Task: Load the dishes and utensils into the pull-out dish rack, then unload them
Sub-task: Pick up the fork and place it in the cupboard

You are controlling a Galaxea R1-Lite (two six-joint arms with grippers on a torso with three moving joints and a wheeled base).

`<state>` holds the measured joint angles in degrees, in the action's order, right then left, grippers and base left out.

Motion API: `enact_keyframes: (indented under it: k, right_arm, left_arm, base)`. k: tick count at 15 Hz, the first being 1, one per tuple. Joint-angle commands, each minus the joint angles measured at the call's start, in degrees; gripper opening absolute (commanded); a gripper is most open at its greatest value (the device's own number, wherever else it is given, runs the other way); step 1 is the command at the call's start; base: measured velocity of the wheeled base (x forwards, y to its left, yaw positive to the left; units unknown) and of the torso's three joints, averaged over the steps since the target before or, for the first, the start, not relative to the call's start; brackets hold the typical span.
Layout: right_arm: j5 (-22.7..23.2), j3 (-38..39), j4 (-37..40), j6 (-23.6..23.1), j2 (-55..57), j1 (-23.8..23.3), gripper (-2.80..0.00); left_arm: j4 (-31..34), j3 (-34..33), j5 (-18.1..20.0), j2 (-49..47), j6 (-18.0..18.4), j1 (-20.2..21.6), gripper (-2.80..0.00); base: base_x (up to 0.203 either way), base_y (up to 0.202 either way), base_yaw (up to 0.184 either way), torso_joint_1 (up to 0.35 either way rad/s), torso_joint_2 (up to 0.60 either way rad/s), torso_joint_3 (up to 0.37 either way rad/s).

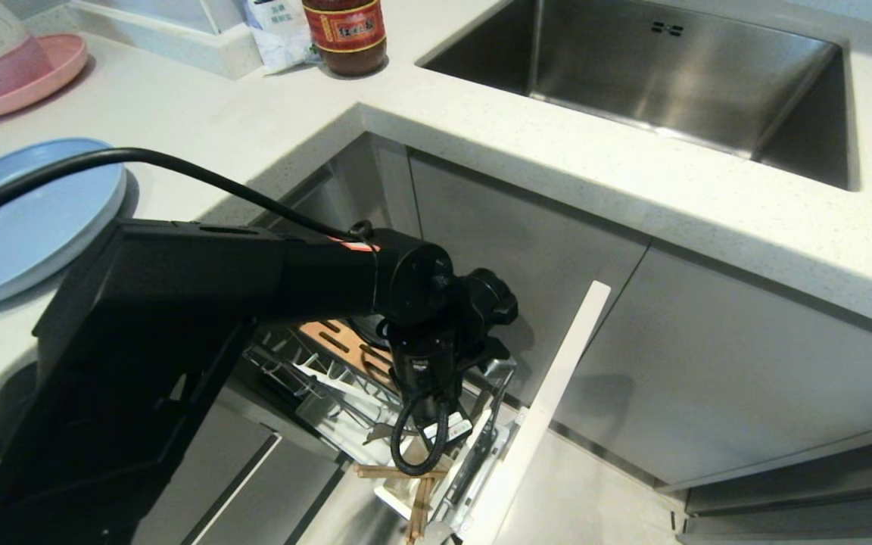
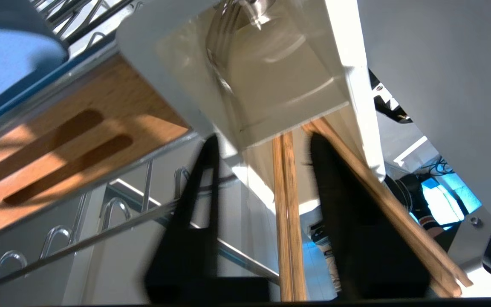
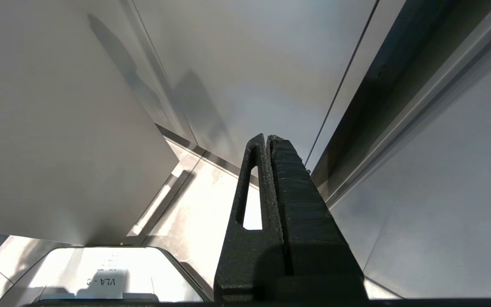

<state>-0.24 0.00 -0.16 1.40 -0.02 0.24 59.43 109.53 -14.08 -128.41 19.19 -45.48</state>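
Left gripper [image 2: 262,145] fingers (parted) flank chopsticks [image 2: 289,221] at utensil box [image 2: 271,85].

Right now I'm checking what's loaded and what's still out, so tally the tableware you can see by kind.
Plates: 2, blue plate and pink plate, both on the counter
Bowls: 1, blue bowl in the rack
Chopsticks: 4, two pairs in the utensil box
Forks: 1, fork in the same box
Total: 8

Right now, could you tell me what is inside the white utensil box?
The white utensil box holds the chopsticks and a fork. Its bottom and the utensils' lower ends are hidden.
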Motion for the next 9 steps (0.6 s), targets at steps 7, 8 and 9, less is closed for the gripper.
enact_keyframes:
  k: [7, 8, 9]
  right_arm:
    - [0.0, 0.1, 0.0, 0.0, -0.2, 0.1, -2.8]
    - [0.0, 0.1, 0.0, 0.0, -0.2, 0.0, -2.8]
    - [0.0, 0.1, 0.0, 0.0, -0.2, 0.0, -2.8]
  left_arm:
    - [1.9, -0.4, -0.2, 8.6, -0.8, -1.0, 0.0]
    - [1.9, -0.4, -0.2, 10.0, -1.4, -1.1, 0.0]
    - [1.7, -0.4, -0.2, 12.0, -2.9, -1.2, 0.0]
  base:
    - [0.0, 0.0, 0.0, 0.0, 0.0, 0.0]
    - [0.0, 0.0, 0.0, 0.0, 0.0, 0.0]
    - [0.0, 0.0, 0.0, 0.0, 0.0, 0.0]
